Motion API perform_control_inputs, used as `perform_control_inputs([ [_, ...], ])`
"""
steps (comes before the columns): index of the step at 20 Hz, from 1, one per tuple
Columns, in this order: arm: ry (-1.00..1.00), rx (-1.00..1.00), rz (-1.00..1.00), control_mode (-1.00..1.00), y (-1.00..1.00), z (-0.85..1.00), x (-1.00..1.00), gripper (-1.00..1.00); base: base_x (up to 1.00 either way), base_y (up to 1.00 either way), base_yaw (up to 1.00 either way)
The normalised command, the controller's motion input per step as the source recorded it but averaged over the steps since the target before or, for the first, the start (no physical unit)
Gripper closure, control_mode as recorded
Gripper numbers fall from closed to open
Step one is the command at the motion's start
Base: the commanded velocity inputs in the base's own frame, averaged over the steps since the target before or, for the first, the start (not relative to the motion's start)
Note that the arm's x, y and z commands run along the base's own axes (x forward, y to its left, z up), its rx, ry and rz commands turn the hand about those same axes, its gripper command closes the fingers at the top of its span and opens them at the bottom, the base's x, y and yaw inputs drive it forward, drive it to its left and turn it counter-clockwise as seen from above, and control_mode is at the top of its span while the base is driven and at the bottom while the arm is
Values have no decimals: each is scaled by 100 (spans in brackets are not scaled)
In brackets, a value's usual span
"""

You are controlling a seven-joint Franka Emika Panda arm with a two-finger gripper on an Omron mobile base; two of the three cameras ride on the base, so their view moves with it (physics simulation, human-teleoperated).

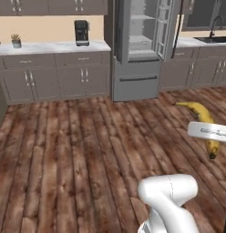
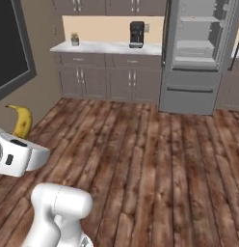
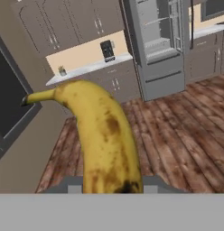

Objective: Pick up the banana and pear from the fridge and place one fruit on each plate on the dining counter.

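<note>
Gripping banana (image 3: 105, 135) — gripper (image 3: 112, 185) closed on it | fruit rising between jaws

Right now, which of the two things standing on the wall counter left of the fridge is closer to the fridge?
The black coffee machine; the small potted plant stands far off at the counter's other end.

the arm is raised over the floor, its gripper (image 3: 112, 184) clamped on the banana (image 3: 102, 135), which juts ahead.

Banana (image 3: 105, 140) base behind the grey band (claw fingertips likewise), fridge (image 1: 140, 45) top cropped.
</note>
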Motion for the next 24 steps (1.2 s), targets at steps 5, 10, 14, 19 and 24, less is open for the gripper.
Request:
perform_control_inputs([
  [5,0,0,0,100,0,0,0,100,-100,14,0],
  [10,0,0,0,100,0,0,0,100,-100,-9,0],
  [14,0,0,0,100,0,0,0,100,-100,-1,0],
  [19,0,0,0,100,0,0,0,100,-100,-16,0],
  [24,0,0,0,100,0,0,0,100,-100,-64,-3],
])
